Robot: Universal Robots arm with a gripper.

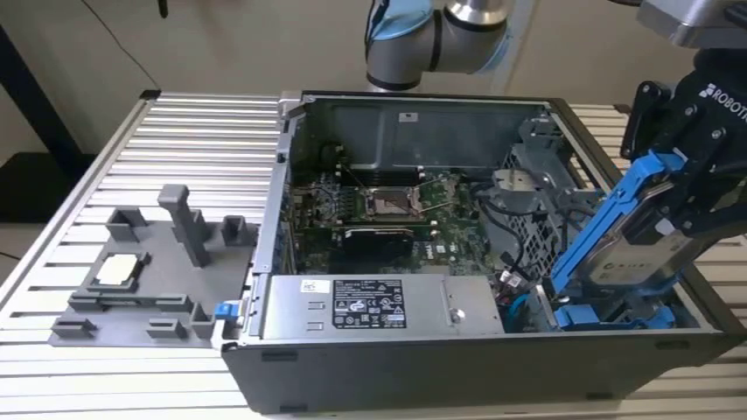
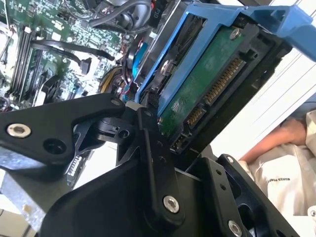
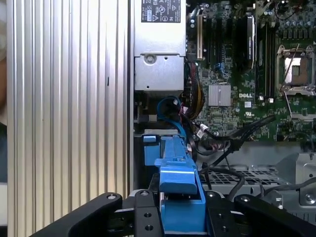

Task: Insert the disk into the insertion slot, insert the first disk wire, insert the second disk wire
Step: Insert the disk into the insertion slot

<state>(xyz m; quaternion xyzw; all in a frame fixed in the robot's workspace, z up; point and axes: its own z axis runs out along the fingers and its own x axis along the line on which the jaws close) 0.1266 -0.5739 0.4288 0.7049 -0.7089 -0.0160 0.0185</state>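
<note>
Our gripper (image 1: 687, 203) clamps the disk (image 1: 631, 258), long axis tilted one-to-seven o'clock in the exterior view. We judge the insertion slot (image 1: 583, 306) lies at seven, beneath its lower end.

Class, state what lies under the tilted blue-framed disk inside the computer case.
Under the disk, gripped by the tool, sit another blue-framed drive and cables; anything beneath that drive is covered.

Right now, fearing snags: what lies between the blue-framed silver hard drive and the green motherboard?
Black cables and a grey perforated metal cage, in the exterior view.
</note>
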